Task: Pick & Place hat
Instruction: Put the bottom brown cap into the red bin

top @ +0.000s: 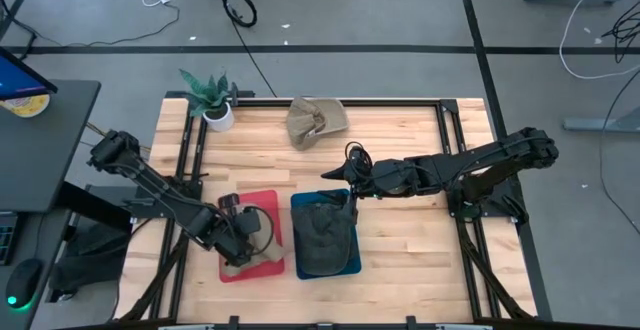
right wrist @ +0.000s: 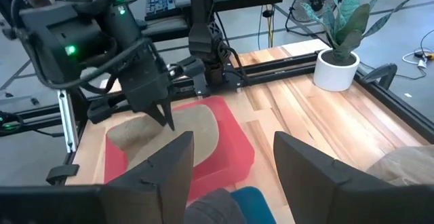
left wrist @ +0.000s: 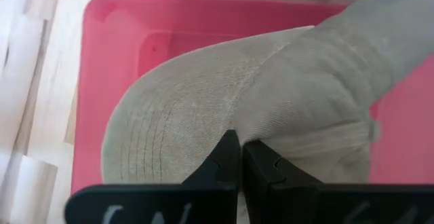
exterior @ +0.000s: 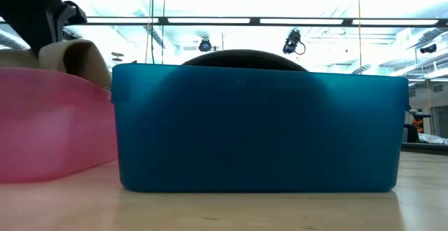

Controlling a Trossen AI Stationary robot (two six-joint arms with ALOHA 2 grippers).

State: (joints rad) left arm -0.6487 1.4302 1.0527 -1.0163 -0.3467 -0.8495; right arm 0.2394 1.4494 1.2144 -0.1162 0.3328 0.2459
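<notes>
A beige hat (left wrist: 203, 108) lies in the red bin (top: 262, 205); its top shows above the bin's rim in the low view (exterior: 78, 54). My left gripper (left wrist: 241, 153) stands over it, shut on it, also visible in the right wrist view (right wrist: 165, 119). A dark hat (top: 322, 232) rests inside the blue bin (top: 352, 262). My right gripper (right wrist: 234, 163) hovers open above the blue bin's far end (top: 345, 178), touching nothing. A second beige hat (top: 316, 120) lies on the table near its far edge. My left gripper pinches the beige hat between its two fingertips (left wrist: 227, 149), where the stitched brim meets the crown (left wrist: 234, 119). The fingers come from above, slanting down. The hat still rests in the red bin, its brim (left wrist: 152, 139) lying over the bin's floor.
A potted plant (top: 214, 100) stands at the table's far left corner. The red and blue bins sit side by side near the near edge. Bare wood lies between the bins and the far hat, and to the right of the blue bin.
</notes>
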